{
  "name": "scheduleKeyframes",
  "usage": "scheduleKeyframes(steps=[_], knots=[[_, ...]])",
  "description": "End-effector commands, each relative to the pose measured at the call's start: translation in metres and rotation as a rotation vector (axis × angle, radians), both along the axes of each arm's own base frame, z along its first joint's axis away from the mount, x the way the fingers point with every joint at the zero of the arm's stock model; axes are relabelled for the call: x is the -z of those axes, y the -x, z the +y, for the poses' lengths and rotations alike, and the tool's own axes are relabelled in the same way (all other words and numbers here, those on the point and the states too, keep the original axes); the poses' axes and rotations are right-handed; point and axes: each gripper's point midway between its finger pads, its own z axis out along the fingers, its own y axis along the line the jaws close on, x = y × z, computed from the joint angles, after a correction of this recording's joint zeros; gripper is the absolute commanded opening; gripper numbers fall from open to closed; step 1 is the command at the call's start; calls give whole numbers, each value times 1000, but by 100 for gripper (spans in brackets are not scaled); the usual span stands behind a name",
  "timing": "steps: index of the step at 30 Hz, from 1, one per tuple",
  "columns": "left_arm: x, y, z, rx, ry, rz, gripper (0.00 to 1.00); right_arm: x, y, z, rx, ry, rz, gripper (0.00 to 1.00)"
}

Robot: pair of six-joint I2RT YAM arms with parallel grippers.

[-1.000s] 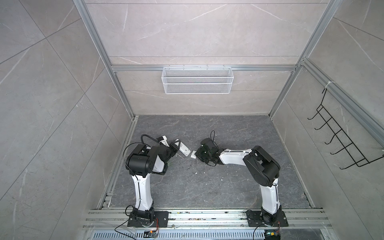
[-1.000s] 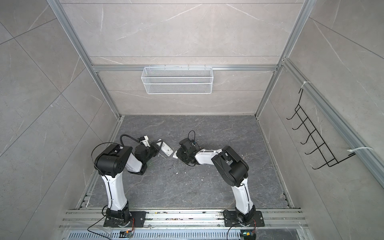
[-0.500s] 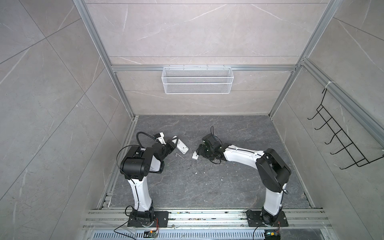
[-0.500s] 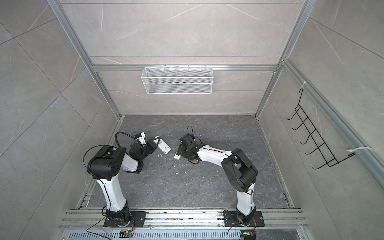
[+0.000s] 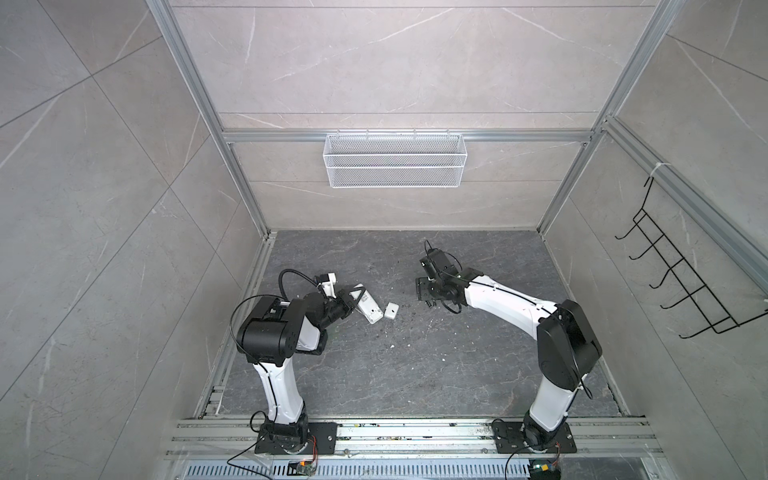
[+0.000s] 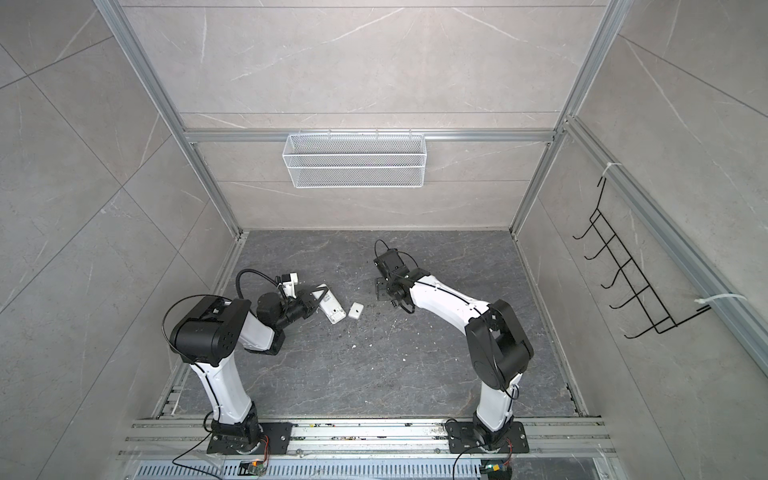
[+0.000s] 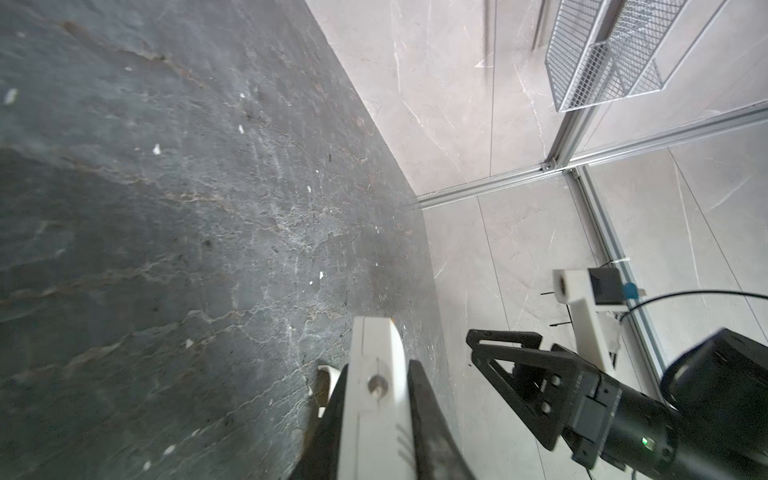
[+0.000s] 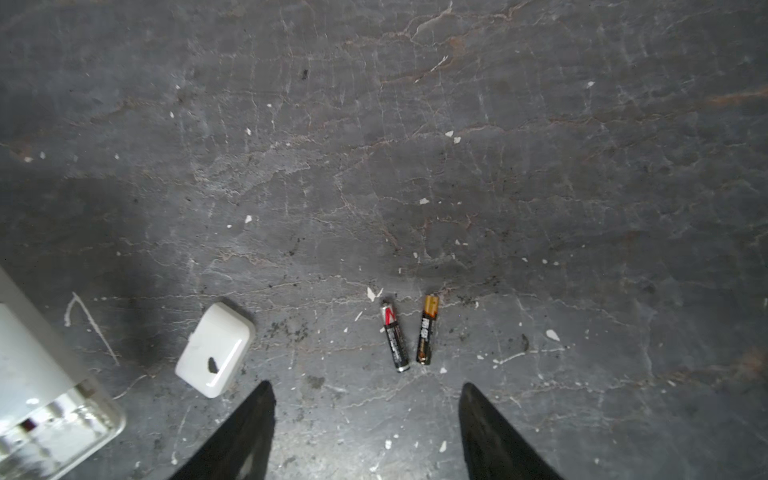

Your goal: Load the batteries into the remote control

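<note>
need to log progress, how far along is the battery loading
Done: the cover plate is off, lying on the floor beside the remote control, whose compartment is open. In hand: the left gripper is shut on the remote; the right gripper hangs open above the batteries. Left: both batteries lie on the floor, neither picked up nor inserted.

A white wire basket (image 5: 394,160) hangs on the back wall, upper centre in both top views. A black hook rack (image 5: 681,266) is mounted at the right edge. On the dark stone floor (image 5: 415,374), left of centre, lies a small white cover plate (image 5: 391,310), with white specks (image 5: 391,346) scattered just below it.
</note>
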Motion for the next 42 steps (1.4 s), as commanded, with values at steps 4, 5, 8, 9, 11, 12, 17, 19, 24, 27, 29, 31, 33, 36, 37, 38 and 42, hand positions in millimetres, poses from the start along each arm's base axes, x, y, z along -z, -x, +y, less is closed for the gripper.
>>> scheduleKeyframes(steps=[4, 5, 8, 9, 11, 12, 17, 19, 24, 27, 29, 31, 33, 36, 37, 38, 42], knots=[[-34, 4, -6, 12, -40, -177, 0, 34, 13, 10, -78, 12, 204, 64], [-33, 3, -5, 4, -41, -172, 0, 35, 13, 10, -77, 14, 213, 64], [-32, 2, -7, 15, -19, -149, 0, 21, 17, 23, -70, -84, 242, 59], [-30, 1, -7, 15, -10, -135, 0, 13, 22, 36, -57, -192, 253, 59], [-26, -1, -6, 5, 4, -108, 0, -1, 32, 65, -29, -463, 258, 62], [-23, -2, -6, -3, 16, -86, 0, -9, 35, 79, -17, -608, 240, 66], [-30, -15, 1, -88, 115, -4, 0, -27, 42, 108, 37, -918, 154, 78], [-35, -22, 6, -150, 181, 42, 0, -33, 44, 114, 35, -943, 133, 80], [-66, -28, -9, -193, 255, 10, 0, -45, 40, 130, 38, -1057, 108, 81], [-75, -33, -17, -221, 302, 12, 0, -52, 36, 139, 37, -1117, 96, 80], [-81, -35, -21, -232, 341, 26, 0, -57, 33, 145, 40, -1164, 98, 78], [-87, -35, -23, -248, 370, 30, 0, -63, 31, 148, 45, -1202, 90, 77], [-93, -34, -24, -265, 389, 25, 0, -67, 30, 146, 57, -1225, 79, 76], [-102, -32, -20, -289, 415, 15, 0, -68, 31, 141, 71, -1221, 70, 76], [-105, -32, -19, -294, 422, 11, 0, -68, 33, 139, 74, -1215, 67, 76], [-108, -32, -19, -292, 428, 6, 0, -68, 33, 137, 75, -1209, 62, 76], [-115, -29, -27, -264, 446, 6, 0, -72, 33, 136, 74, -1208, 50, 71]])
